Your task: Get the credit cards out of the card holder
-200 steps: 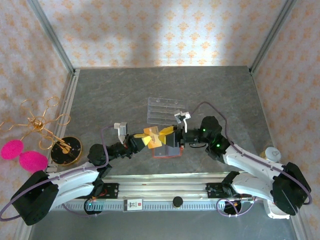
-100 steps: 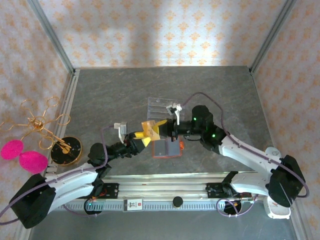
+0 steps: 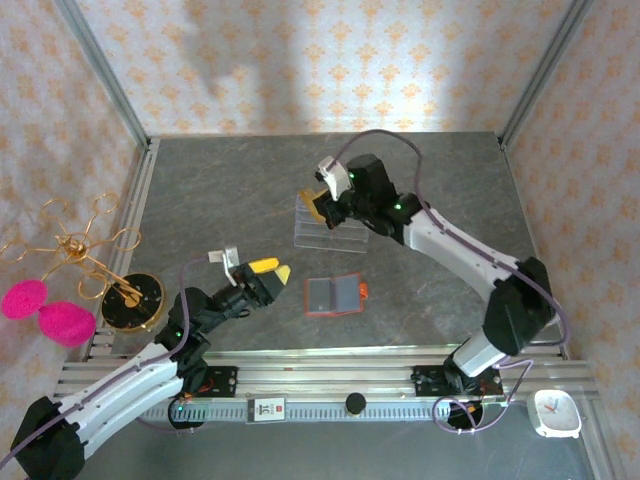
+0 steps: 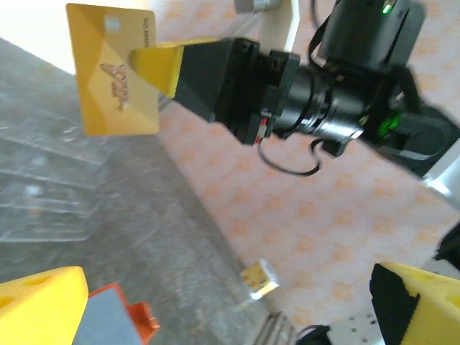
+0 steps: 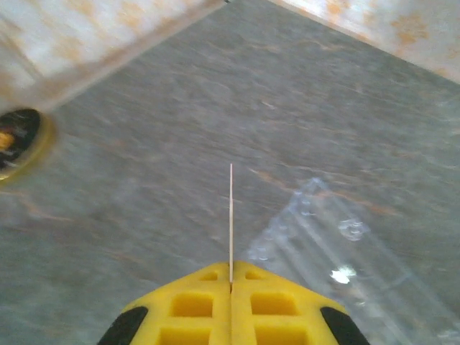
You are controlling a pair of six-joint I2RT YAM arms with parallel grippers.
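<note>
since a second ago both arms have left the card holder. back then the two claws met over it at the middle of the bench, with a gold card between them. now the right claw has swung up and away toward the far side and hangs over the clear rack. the left claw has drawn back toward its base, left of the holder and apart from it.

the right claw is pressed fully together on the gold card, pinching it by one edge. from the right wrist we see the card edge-on, a thin line rising from between the yellow fingers. the left claw stands spread wide, with nothing between its fingers.

the card holder lies flat and unfolded on the bench, grey-blue inside facing up and orange snap tab at its right edge. neither claw touches it.

as we judge it, one card is out of the holder and held in the air, not yet set down. whether anything is left in the holder's pockets we cannot tell. the left half of its inside looks darker, but we cannot make out what that is. if a card remains there, it has yet to be pulled, and the gold one needs a resting place.
</note>
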